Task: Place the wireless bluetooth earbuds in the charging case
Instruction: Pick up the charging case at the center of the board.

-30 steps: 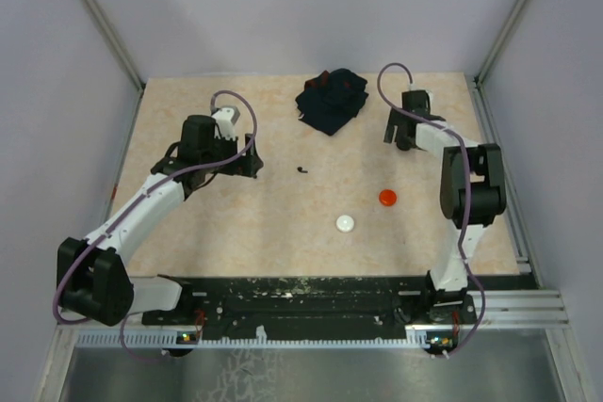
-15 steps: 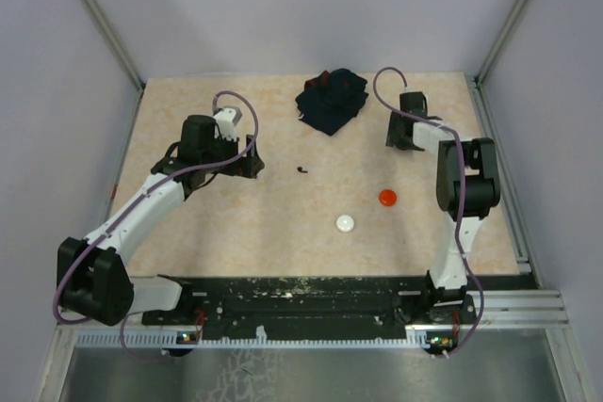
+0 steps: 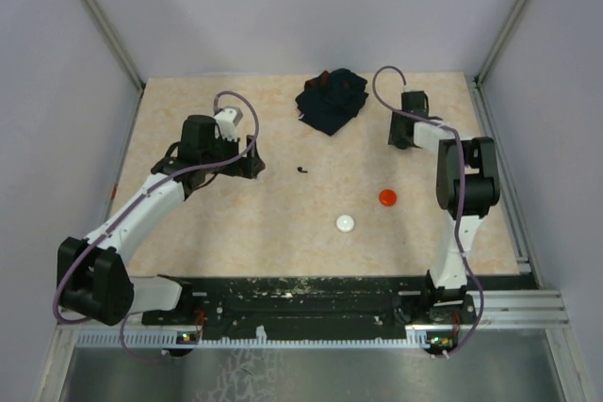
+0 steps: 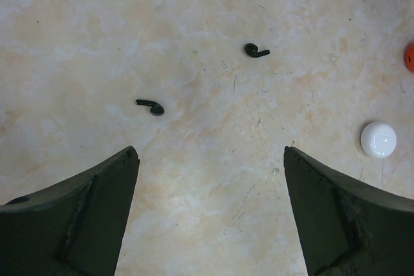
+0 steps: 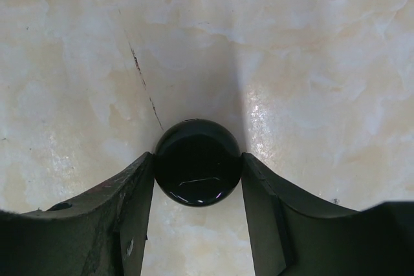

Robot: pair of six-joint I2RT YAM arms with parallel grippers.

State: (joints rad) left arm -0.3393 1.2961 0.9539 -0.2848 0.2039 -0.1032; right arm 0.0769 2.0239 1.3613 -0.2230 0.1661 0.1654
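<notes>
Two tiny black earbuds point(image 4: 151, 106) point(image 4: 256, 50) lie on the beige table ahead of my left gripper point(image 4: 210, 159), which is open and empty above the table. One black earbud point(image 3: 301, 169) shows in the top view, right of the left gripper point(image 3: 254, 167). My right gripper point(image 5: 198, 167) is shut on a round glossy black puck point(image 5: 198, 161) that sits on the table at the far right. In the top view the right gripper point(image 3: 402, 136) hides that puck. No red or white earbuds are in view.
A white puck point(image 3: 347, 223) and an orange-red puck point(image 3: 387, 198) lie at centre right; both also show in the left wrist view, the white puck point(image 4: 378, 139) and the red one point(image 4: 410, 57) at the edge. A dark navy cloth point(image 3: 331, 99) lies crumpled at the back.
The right wrist has shifted slightly toward the far right. The left arm has not moved.
</notes>
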